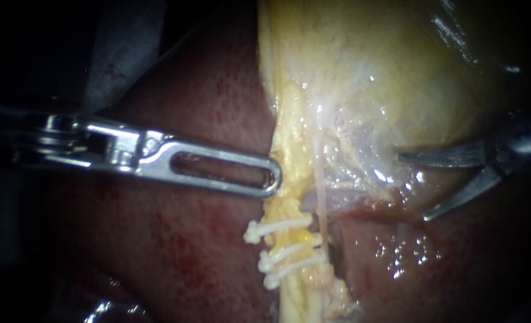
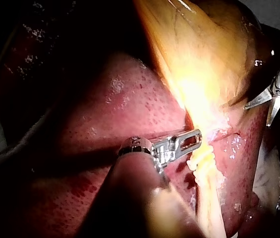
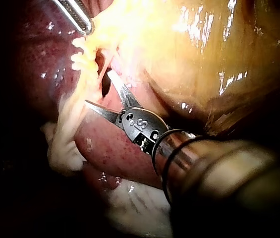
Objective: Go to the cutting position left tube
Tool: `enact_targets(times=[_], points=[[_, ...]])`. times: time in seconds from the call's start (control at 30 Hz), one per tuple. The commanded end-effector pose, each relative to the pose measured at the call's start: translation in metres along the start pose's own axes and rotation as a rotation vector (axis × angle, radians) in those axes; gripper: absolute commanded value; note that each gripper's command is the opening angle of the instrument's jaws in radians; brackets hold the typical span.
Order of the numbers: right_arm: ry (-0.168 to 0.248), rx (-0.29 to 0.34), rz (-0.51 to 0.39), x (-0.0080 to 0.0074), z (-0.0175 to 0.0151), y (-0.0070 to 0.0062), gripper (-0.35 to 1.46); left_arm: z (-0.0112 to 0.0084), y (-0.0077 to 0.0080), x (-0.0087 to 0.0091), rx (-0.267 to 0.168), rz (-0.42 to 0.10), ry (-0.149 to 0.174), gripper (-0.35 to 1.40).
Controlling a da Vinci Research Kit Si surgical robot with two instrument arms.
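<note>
The left tube (image 1: 298,239) is a yellow band running down from the gallbladder (image 1: 385,78), with three white clips (image 1: 280,226) across it. A thin pale strand (image 1: 320,191) runs just to its right. My right instrument (image 1: 413,187) comes in from the right with two curved blades open, well to the right of the tube, over wet tissue. In the right wrist view its blades (image 3: 100,89) point at the clips (image 3: 80,57) and stand short of them. My left instrument (image 1: 271,179) lies with its slotted jaws together, pinching the yellow tissue's edge just above the clips.
Dark red liver (image 1: 175,257) surrounds the tube on both sides and glistens on the right (image 1: 409,251). In the left wrist view the right instrument (image 2: 257,115) hangs beside the gallbladder (image 2: 204,54), apart from the left jaws (image 2: 195,136).
</note>
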State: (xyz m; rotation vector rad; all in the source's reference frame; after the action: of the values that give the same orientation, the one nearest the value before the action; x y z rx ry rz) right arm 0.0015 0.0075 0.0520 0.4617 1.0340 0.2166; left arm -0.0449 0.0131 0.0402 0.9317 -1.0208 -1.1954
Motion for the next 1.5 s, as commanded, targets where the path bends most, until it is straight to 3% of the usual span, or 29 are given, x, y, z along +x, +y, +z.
enact_targets(times=[0.03,0.23,0.63,0.97,1.1,1.37,1.5], points=[[-0.001,-0.001,0.0,0.0,0.0,0.0,1.18,-0.0002,-0.0001,-0.0001,0.002,-0.003,-0.005,-0.35],[-0.001,-0.001,0.0,0.0,0.0002,0.0,1.18,-0.0015,-0.001,-0.0006,0.003,-0.01,-0.012,-0.35],[-0.001,0.003,0.001,0.0,0.0005,0.0,1.17,-0.0019,-0.0019,-0.0009,0.006,-0.015,-0.015,-0.35],[-0.001,0.01,-0.002,-0.0003,0.0014,-0.0002,1.15,-0.0019,-0.0012,-0.0015,0.001,-0.016,-0.021,-0.35],[0.001,0.024,0.038,-0.0005,0.0021,-0.0003,1.1,-0.0018,-0.0007,-0.0016,0.0,-0.014,-0.022,-0.35],[-0.072,0.047,0.111,-0.0008,0.0037,-0.0007,0.88,-0.0015,-0.0004,-0.0016,-0.002,-0.014,-0.023,-0.35],[-0.087,0.065,0.143,-0.0012,0.0047,-0.0009,0.78,-0.0014,-0.0004,-0.0016,-0.002,-0.014,-0.024,-0.35]])
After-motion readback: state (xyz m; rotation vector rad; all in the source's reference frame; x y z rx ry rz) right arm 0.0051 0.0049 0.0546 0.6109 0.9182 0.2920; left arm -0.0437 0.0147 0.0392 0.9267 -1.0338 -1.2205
